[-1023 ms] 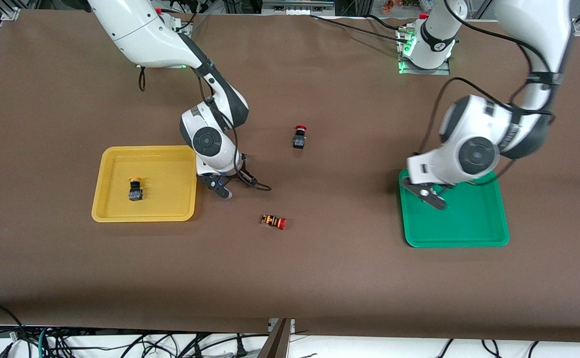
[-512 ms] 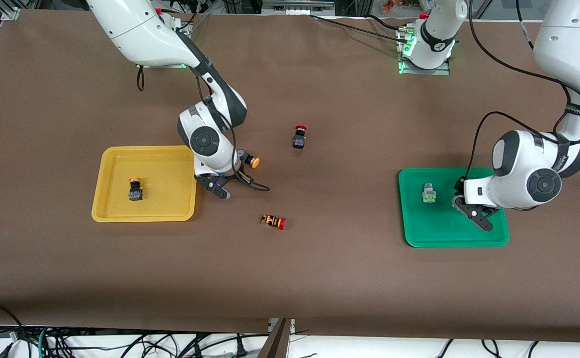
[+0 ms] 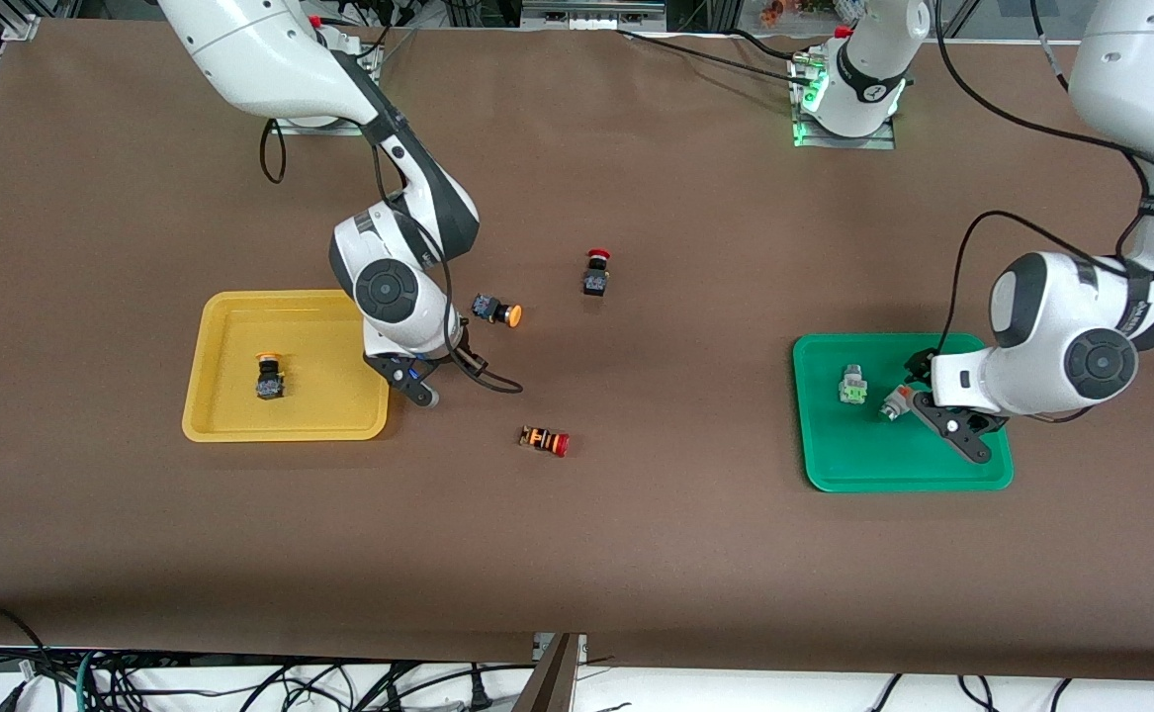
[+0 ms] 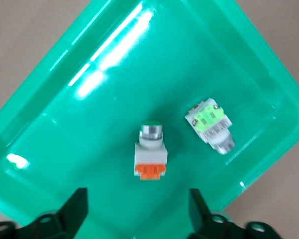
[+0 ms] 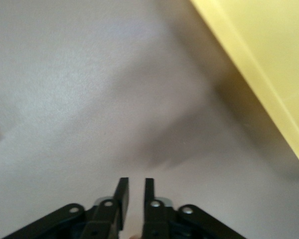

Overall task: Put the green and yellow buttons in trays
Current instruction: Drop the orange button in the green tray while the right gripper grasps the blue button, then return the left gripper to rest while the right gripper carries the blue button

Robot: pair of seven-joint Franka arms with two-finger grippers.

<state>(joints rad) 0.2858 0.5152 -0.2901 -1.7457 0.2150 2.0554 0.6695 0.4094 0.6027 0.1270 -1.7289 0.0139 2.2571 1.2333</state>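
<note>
Brown table [image 3: 636, 554], front view. Yellow tray [image 3: 329, 336] at 9 o'clock of centre, green tray [image 3: 908, 480] at 4 o'clock.

Left gripper [image 4: 138, 199] over green tray, fingers spread wide, holding nothing. Right gripper [image 5: 133, 186] low over bare table just off yellow tray's rim, fingers nearly together, nothing between.

In green tray: green-faced switch [image 4: 209, 122] and orange-ended switch [image 4: 150, 157], side by side, apart. In yellow tray: one yellow-capped switch [image 3: 269, 376], on its side. Second yellow-capped switch [image 3: 495, 312] loose on table, on its side, at 2 o'clock of right gripper.

Risks, as judged:
- Needs fingers opened before descent, else knocks loose switch away.
- Round cap, lying sideways: likely rolls or squirts out of an off-centre pinch.
- Red-capped black switch [image 3: 595, 275] at 2 o'clock of it, orange-striped switch [image 3: 544, 440] at 5 o'clock: wrong pick possible.
- Left finger close to orange-ended switch: may clip it on lift.
</note>
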